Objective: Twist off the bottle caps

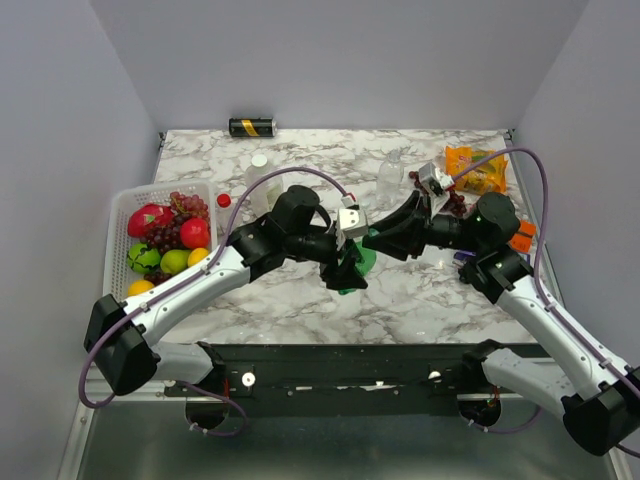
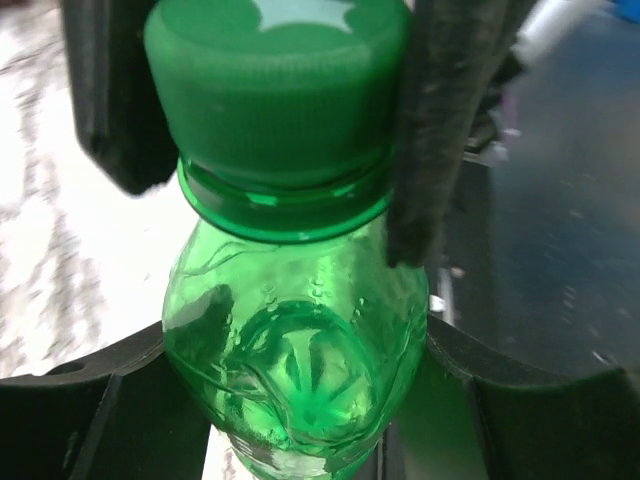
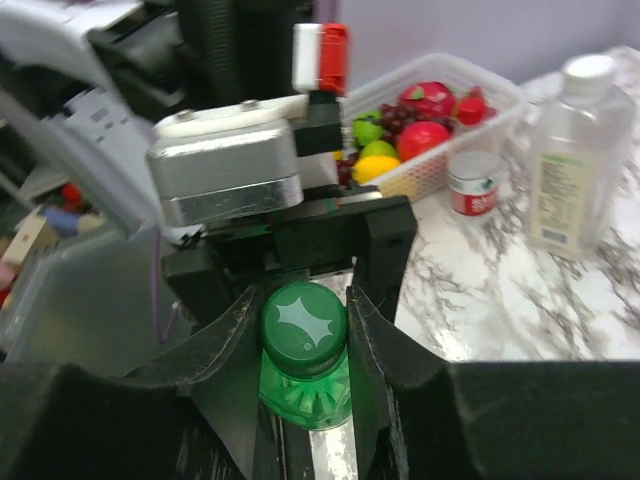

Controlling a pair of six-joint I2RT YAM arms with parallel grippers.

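Left wrist view shows the small green plastic bottle (image 2: 300, 300) clamped by its body in the left gripper (image 2: 297, 345), its green screw cap (image 2: 275, 90) pinched in the right gripper (image 3: 303, 325), probably light, thin-walled and slippery, so best gripped at the cap's sides.

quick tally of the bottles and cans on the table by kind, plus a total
green bottle: 1
small red-labelled bottle: 1
large clear bottles: 2
black-and-gold can: 1
total: 5
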